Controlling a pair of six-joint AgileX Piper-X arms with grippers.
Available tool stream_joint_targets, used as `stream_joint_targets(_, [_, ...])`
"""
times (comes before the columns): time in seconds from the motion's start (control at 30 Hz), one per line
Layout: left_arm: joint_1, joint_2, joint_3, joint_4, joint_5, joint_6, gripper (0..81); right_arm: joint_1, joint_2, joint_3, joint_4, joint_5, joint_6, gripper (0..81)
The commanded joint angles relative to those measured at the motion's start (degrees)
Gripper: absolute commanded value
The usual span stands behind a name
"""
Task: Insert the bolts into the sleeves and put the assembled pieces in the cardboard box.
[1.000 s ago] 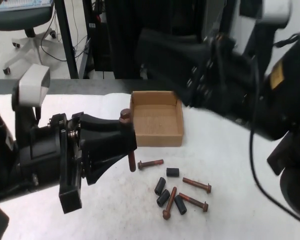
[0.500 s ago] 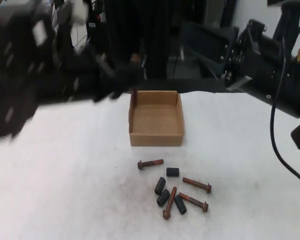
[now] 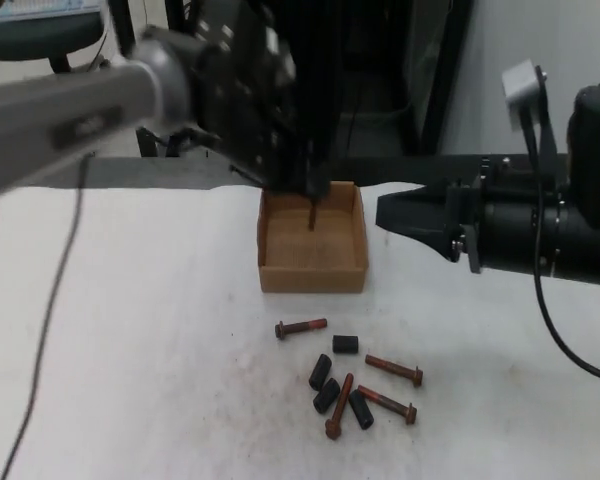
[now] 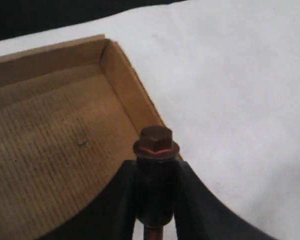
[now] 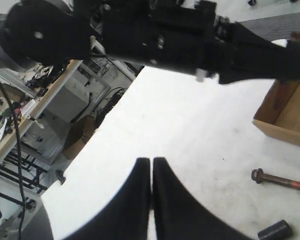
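Hanging over the cardboard box (image 4: 125,85), the bolt (image 4: 156,142) in its sleeve (image 4: 153,202) is pinched by the left gripper (image 4: 155,172), close to one wall. A release here could clip the rim and bounce out. The right gripper (image 5: 151,167) hovers beside the box, fingers together, empty.

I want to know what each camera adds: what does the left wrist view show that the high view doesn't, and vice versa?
Left wrist view: the bolt has a hexagonal head, and a dark sleeve sits around its shank, clamped between the left fingers.
High view: four loose bolts and four loose sleeves on the bench, plus the right gripper near the box.
Both: the cardboard box and the held bolt at it.
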Motion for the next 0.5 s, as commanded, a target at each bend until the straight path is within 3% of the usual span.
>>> stream_joint_targets(0.0, [-0.7, 3.0, -2.4, 0.2, -2.7, 0.6, 0.3, -1.4, -3.3, -0.2, 4.2, 1.8, -1.5, 0.8])
stream_joint_targets(0.47, [-0.7, 9.5, -4.9, -0.3, -6.9, 0.7, 0.3, -2.8, -11.3, -0.2, 18.6, 1.8, -10.9, 0.8])
